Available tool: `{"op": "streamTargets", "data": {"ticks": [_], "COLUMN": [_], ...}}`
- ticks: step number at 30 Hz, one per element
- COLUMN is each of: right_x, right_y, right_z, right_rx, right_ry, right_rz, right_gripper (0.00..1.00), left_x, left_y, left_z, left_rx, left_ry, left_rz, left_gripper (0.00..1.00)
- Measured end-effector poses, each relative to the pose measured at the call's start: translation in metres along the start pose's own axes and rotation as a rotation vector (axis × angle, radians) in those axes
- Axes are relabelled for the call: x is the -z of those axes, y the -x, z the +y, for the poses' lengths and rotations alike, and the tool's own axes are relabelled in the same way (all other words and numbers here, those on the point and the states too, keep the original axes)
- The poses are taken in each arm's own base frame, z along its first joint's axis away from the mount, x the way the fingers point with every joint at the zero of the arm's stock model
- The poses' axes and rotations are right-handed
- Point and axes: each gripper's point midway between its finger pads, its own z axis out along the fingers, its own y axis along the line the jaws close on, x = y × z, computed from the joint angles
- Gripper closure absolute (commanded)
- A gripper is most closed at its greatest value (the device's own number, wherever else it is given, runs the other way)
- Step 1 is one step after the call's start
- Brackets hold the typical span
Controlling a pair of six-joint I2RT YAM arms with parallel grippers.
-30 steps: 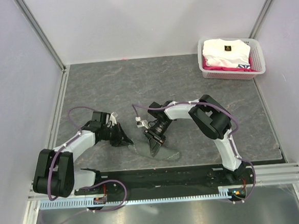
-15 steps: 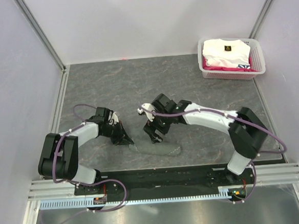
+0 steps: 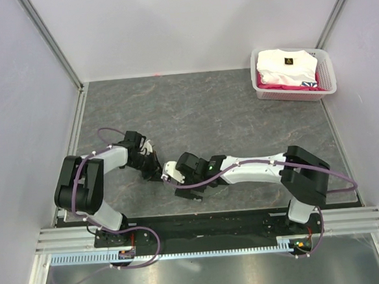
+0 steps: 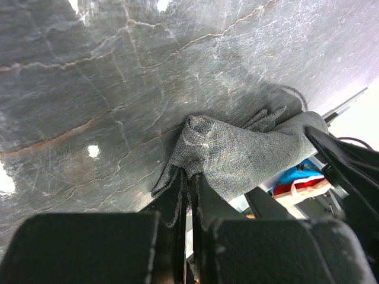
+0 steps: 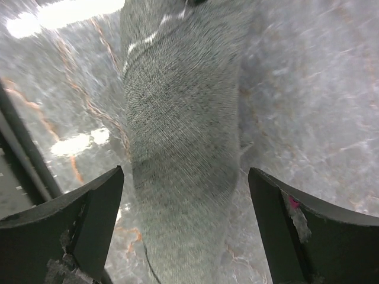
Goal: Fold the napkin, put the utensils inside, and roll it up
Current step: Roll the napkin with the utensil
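The napkin (image 4: 237, 154) lies on the grey table as a narrow grey-green rolled bundle. My left gripper (image 4: 190, 174) is shut on its bunched end, cloth pinched between the jaws. In the top view the left gripper (image 3: 156, 172) sits close to the right gripper (image 3: 170, 176), near the table's front left. The right gripper (image 5: 185, 173) is open wide and straddles the napkin (image 5: 183, 118) without touching it. Its fingers (image 5: 95, 207) stand on either side of the roll. The utensils are hidden. In the top view the right arm covers most of the napkin.
A white basket (image 3: 328, 74) with a pink lining holds a folded white garment (image 3: 285, 65) at the back right corner. Metal rails run along the table's front edge (image 3: 202, 229) and left side. White walls enclose the table.
The right gripper let go of the napkin and opened wide. Its arm stretched out low over the roll, close to the left gripper. The left gripper kept its hold and barely moved.
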Motion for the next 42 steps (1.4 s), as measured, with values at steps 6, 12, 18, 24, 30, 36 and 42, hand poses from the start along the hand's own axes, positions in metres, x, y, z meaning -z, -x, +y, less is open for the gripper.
{"op": "streamTargets", "data": {"ticks": [6,12,18,24,30,36,42], "right_x": [-0.020,-0.024,-0.025,-0.026,-0.028,-0.029,-0.029], "right_y": [-0.018,-0.016,-0.017,-0.017,-0.012,-0.005,-0.006], "right_z": [0.003,0.003,0.000,-0.004,-0.001,0.016,0.024], "right_rx": [0.024,0.015,-0.074,-0.226,-0.362,-0.454,-0.563], "right_ry": [-0.004,0.027,0.121,0.276,0.465,0.663,0.832], "right_rz": [0.075,0.086,0.085,0.067,0.044,0.030,0.037], "right_gripper": [0.20,0.49,0.57,0.61,0.61,0.62,0.62], "left_x": [-0.001,-0.001,0.004,0.023,0.035,0.024,0.018], "left_y": [0.000,0.002,0.012,0.036,0.040,0.020,0.003], "left_z": [0.000,-0.002,-0.007,-0.025,-0.034,-0.023,-0.017], "left_rx": [-0.008,-0.017,-0.051,-0.120,-0.178,-0.166,-0.153], "left_ry": [-0.001,-0.007,0.002,0.016,0.001,-0.023,-0.053], "left_rz": [0.018,0.027,0.002,-0.103,-0.154,-0.102,-0.061], "left_gripper": [0.98,0.87,0.46,0.42,0.42,0.47,0.56]}}
